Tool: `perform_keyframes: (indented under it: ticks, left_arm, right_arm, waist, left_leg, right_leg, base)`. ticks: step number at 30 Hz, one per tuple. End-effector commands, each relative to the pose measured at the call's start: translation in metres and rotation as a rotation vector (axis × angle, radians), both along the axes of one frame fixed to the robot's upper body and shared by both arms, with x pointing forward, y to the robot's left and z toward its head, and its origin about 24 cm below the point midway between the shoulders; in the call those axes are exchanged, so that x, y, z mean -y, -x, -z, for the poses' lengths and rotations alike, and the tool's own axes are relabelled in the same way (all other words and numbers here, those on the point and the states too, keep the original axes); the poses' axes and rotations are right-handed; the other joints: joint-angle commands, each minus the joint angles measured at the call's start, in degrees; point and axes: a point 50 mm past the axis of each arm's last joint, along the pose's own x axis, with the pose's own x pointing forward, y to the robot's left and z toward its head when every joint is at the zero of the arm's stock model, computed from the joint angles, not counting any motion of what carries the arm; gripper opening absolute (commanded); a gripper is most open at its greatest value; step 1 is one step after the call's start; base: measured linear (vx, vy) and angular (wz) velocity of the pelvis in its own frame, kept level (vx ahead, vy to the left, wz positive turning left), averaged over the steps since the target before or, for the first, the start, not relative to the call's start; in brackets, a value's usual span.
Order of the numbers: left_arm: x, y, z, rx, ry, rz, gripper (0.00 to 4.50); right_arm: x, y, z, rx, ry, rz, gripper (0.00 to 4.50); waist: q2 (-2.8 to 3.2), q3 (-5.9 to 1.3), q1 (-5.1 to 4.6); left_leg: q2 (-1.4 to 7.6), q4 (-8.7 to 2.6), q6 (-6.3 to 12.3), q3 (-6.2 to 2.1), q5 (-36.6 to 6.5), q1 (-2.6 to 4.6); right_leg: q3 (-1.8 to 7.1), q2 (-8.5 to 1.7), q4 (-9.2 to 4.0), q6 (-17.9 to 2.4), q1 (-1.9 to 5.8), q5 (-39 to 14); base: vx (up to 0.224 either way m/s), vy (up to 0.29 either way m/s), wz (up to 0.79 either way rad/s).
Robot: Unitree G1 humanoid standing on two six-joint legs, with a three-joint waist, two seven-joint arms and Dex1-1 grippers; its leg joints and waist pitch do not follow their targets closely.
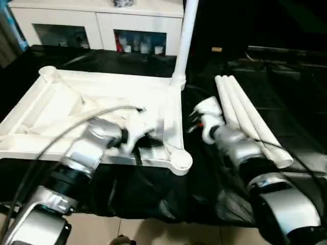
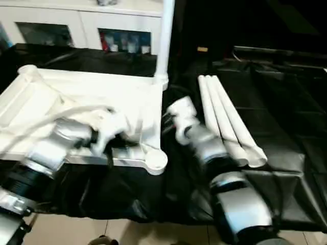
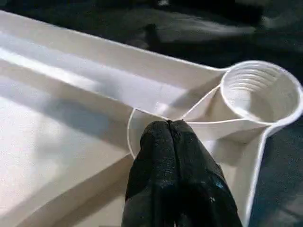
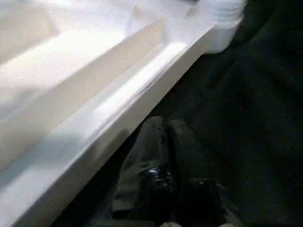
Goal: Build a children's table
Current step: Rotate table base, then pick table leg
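The white tabletop (image 1: 61, 102) lies ribbed side up on a black cloth. One white leg (image 1: 185, 35) stands upright in its far right corner socket. Three more legs (image 1: 245, 112) lie side by side on the cloth to the right. My left gripper (image 3: 171, 124) is shut and empty, its tips over the ribs just inside the near right corner socket (image 3: 258, 94). My right gripper (image 4: 164, 122) is shut with nothing in it. It hovers over the cloth beside the tabletop's right edge (image 4: 142, 85), between the tabletop and the loose legs.
A white cabinet with glass doors (image 1: 97, 25) stands behind the work area. The black cloth (image 1: 286, 87) spreads far to the right of the legs. Light floor tiles (image 1: 153, 232) show at the near edge.
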Motion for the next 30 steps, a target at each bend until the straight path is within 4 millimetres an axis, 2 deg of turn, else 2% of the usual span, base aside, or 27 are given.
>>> perform_keyframes:
  ticks: [1,2,3,7,8,9,10,13,14,15,18,19,28,30]
  left_arm:
    - [-0.002,0.003,-0.011,0.021,0.04,0.038,0.41]
    - [-0.003,0.006,-0.013,0.027,0.066,0.064,0.41]
    - [-0.005,0.008,-0.018,0.038,0.109,0.081,0.72]
    - [-0.006,0.008,-0.022,0.063,0.156,0.072,0.84]
    - [-0.005,0.007,-0.023,0.07,0.166,0.071,0.92]
    - [-0.005,0.007,-0.025,0.076,0.183,0.076,0.92]
    - [-0.003,0.007,-0.028,0.077,0.202,0.079,1.22]
    - [0.001,0.008,-0.035,0.087,0.246,0.098,1.29]
    - [0.001,0.008,-0.035,0.087,0.246,0.098,1.29]
    - [0.003,0.008,-0.036,0.091,0.259,0.104,1.6]
    - [0.005,0.009,-0.035,0.091,0.262,0.107,1.68]
    - [0.007,0.01,-0.034,0.088,0.264,0.11,1.94]
    - [0.005,0.014,-0.03,0.064,0.251,0.113,2.53]
    - [0.005,0.015,-0.03,0.061,0.249,0.115,2.77]
  right_arm:
    - [0.013,-0.003,-0.012,0.016,-0.011,0.079,0.44]
    - [0.018,-0.004,-0.016,0.013,-0.017,0.117,0.5]
    - [0.026,-0.005,-0.021,0.008,-0.014,0.189,0.79]
    - [0.038,-0.004,-0.026,-0.025,0.017,0.284,0.87]
    - [0.041,-0.004,-0.027,-0.032,0.027,0.301,1.05]
    - [0.044,-0.003,-0.029,-0.04,0.039,0.321,1.05]
    - [0.047,-0.002,-0.031,-0.053,0.059,0.342,1.23]
    - [0.056,0.004,-0.035,-0.106,0.081,0.412,1.36]
    - [0.056,0.004,-0.035,-0.106,0.081,0.412,1.36]
    - [0.059,0.008,-0.036,-0.128,0.083,0.442,1.63]
    - [0.062,0.011,-0.035,-0.147,0.096,0.472,1.73]
    - [0.064,0.015,-0.034,-0.165,0.105,0.491,1.98]
    - [0.067,0.028,-0.032,-0.234,0.136,0.529,2.54]
    - [0.067,0.031,-0.028,-0.266,0.134,0.527,2.85]
  waist:
    - [0.25,-4.75,0.22]
    - [0.08,-4.66,0.3]
    - [0.14,-4.69,0.35]
    - [0.2,-4.42,0.27]
    - [0.2,-4.38,0.23]
    - [0.15,-4.45,0.23]
    - [0.16,-4.38,0.21]
    - [-0.07,-4.39,0.32]
    - [-0.08,-4.47,0.45]
    - [-0.13,-4.39,0.38]
    - [-0.19,-4.37,0.38]
    - [-0.19,-4.36,0.37]
    - [-0.26,-4.25,0.3]
    - [-0.27,-4.22,0.34]
  left_leg:
    - [2.24,-3.25,2.72,-0.69,-1.5,0.74]
    - [2.21,-3.34,2.64,-0.7,-1.1,0.7]
    - [2.16,-3.3,2.35,-0.64,-1.2,0.74]
    - [1.92,-3.45,1.1,-0.51,-2.9,0.83]
    - [1.95,-3.52,0.67,-0.53,-3.4,0.81]
    - [1.93,-3.47,0.51,-0.51,-3.6,0.82]
    - [1.9,-3.51,0.2,-0.51,-3.3,0.83]
    - [1.79,-3.48,-0.08,-0.51,-2.5,0.65]
    - [1.86,-3.47,-0.07,-0.54,-2.2,0.72]
    - [1.8,-3.53,-0.21,-0.54,-2.2,0.69]
    - [1.81,-3.52,-0.49,-0.52,-2.4,0.68]
    - [1.82,-3.55,-0.66,-0.53,-2.6,0.68]
    - [1.78,-3.65,-1.62,-0.56,-3.2,0.77]
    - [1.83,-3.67,-1.86,-0.55,-3.7,0.84]
  right_leg:
    - [3.16,-4.85,-2.74,-14.7,3.72,5.5]
    - [3.23,-4.84,-2.8,-14.6,3.82,5.5]
    - [3.23,-4.82,-2.76,-14.4,3.66,5.4]
    - [3.26,-4.52,-3.17,-13.4,3.56,2.8]
    - [3.27,-4.56,-3.28,-13.0,3.54,1.9]
    - [3.26,-4.62,-3.28,-12.8,3.57,1.6]
    - [3.32,-4.52,-3.32,-12.5,3.57,1.4]
    - [3.39,-4.52,-3.22,-11.9,3.75,2.1]
    - [3.39,-4.57,-3.16,-11.6,3.7,2.3]
    - [3.36,-4.5,-3.26,-11.4,3.74,2.0]
    - [3.4,-4.58,-3.32,-10.9,3.66,1.1]
    - [3.42,-4.6,-3.37,-10.6,3.62,0.6]
    - [3.46,-4.56,-3.53,-9.3,3.46,-1.7]
    - [3.51,-4.64,-3.62,-9.2,3.42,-2.4]
  base:
    - [0.0,0.0,0.0]
    - [0.0,0.0,0.0]
    - [0.0,0.0,0.0]
    - [0.0,0.0,0.0]
    - [0.0,0.0,0.0]
    - [0.0,0.0,0.0]
    - [0.0,0.0,0.0]
    - [0.0,0.0,0.0]
    - [0.0,0.0,0.0]
    - [0.0,0.0,0.0]
    - [0.0,0.0,0.0]
    - [0.0,0.0,0.0]
    - [0.0,0.0,0.0]
    - [0.0,0.0,0.0]
